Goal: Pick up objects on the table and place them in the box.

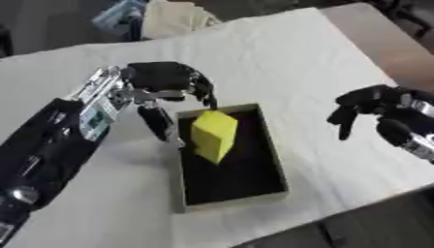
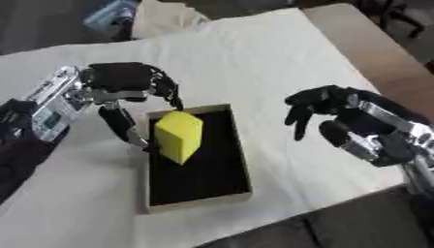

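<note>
— How many things are you seeing on the table [image 1: 280, 53] right now?

— You're looking at one box [image 1: 275, 160], shallow with a black inside and tan walls, and one yellow block [image 1: 213, 135]. The block is sitting tilted inside the box, at the end nearest your left hand.

— And what is your left hand doing?

— Your left hand [image 1: 165, 85] is hanging over the box's far left corner, just beside the block. Its fingers [image 1: 203, 92] are pointing downward at the block, and the thumb [image 1: 157, 123] is pointing down at its side. Whether it is still holding the block or just letting go of it, you cannot tell.

— Your right hand?

— Your right hand [image 2: 339, 118] is hovering above the white cloth, well apart from the box, on the box's far side from your left hand. Its fingers are drooping loosely and holding nothing.
</note>
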`<state>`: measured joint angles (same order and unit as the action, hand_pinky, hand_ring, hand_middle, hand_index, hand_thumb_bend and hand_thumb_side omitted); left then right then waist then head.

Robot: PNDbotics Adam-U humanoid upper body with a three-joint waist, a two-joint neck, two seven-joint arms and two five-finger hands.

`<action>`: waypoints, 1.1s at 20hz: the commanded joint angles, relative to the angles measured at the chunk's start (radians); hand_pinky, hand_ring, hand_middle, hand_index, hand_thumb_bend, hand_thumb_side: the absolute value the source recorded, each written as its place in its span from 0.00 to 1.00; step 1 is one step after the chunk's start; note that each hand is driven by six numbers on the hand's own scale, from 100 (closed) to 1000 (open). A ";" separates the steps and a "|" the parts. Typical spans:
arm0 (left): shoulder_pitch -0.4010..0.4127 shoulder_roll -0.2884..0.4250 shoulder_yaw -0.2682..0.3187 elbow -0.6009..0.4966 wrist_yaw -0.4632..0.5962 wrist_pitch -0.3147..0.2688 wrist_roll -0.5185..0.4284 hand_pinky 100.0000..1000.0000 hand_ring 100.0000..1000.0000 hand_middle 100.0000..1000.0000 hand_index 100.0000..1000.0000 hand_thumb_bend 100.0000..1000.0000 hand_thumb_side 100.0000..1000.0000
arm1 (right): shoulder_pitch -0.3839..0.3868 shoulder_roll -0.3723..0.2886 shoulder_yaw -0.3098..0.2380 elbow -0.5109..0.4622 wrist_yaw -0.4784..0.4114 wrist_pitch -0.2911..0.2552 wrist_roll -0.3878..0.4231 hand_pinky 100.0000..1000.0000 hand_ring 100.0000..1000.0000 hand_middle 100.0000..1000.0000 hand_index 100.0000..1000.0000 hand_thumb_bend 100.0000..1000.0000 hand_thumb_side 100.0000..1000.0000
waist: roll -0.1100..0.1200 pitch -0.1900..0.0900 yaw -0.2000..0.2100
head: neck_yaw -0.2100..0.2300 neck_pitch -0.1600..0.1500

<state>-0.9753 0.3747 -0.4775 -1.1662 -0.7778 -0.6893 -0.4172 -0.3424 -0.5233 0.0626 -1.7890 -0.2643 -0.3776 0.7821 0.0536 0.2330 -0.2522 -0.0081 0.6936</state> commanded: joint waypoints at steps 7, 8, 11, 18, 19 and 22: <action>-0.005 0.017 0.032 -0.037 -0.015 -0.045 0.033 0.82 0.72 0.70 0.85 0.65 0.49 | -0.005 -0.013 -0.007 -0.008 0.010 -0.127 0.125 0.72 0.49 0.61 0.87 0.00 0.70 | -0.009 -0.016 0.016 | -0.005 -0.014; -0.002 0.021 0.043 -0.052 -0.003 -0.038 0.043 0.82 0.71 0.70 0.85 0.62 0.49 | -0.003 -0.013 -0.009 -0.006 0.010 -0.128 0.125 0.72 0.49 0.61 0.87 0.00 0.70 | -0.010 -0.017 0.021 | -0.006 -0.016; 0.023 0.037 0.084 -0.114 0.037 -0.009 0.082 0.83 0.68 0.67 0.84 0.45 0.50 | 0.003 -0.016 -0.019 -0.001 0.011 -0.130 0.125 0.72 0.49 0.61 0.87 0.00 0.69 | -0.014 -0.022 0.041 | -0.009 -0.018; 0.146 0.112 0.180 -0.278 0.139 0.035 0.182 0.83 0.64 0.62 0.82 0.29 0.45 | 0.016 -0.033 -0.057 0.011 0.002 -0.143 0.125 0.72 0.49 0.62 0.89 0.00 0.66 | -0.025 -0.032 0.097 | -0.017 -0.017; 0.168 0.122 0.199 -0.302 0.154 0.049 0.198 0.83 0.63 0.62 0.82 0.28 0.45 | 0.019 -0.036 -0.068 0.013 -0.002 -0.145 0.125 0.72 0.49 0.62 0.89 0.00 0.65 | -0.027 -0.033 0.107 | -0.019 -0.016; 0.236 0.147 0.245 -0.372 0.197 0.090 0.241 0.83 0.62 0.60 0.81 0.22 0.47 | 0.024 -0.042 -0.091 0.018 -0.013 -0.150 0.125 0.72 0.49 0.62 0.90 0.00 0.63 | -0.031 -0.034 0.129 | -0.017 -0.008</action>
<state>-0.7272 0.4865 -0.2616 -1.4954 -0.6018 -0.6127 -0.1968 -0.3130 -0.5342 -0.0087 -1.7665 -0.2653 -0.3872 0.7724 0.0236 0.2197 -0.1210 -0.0237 0.6850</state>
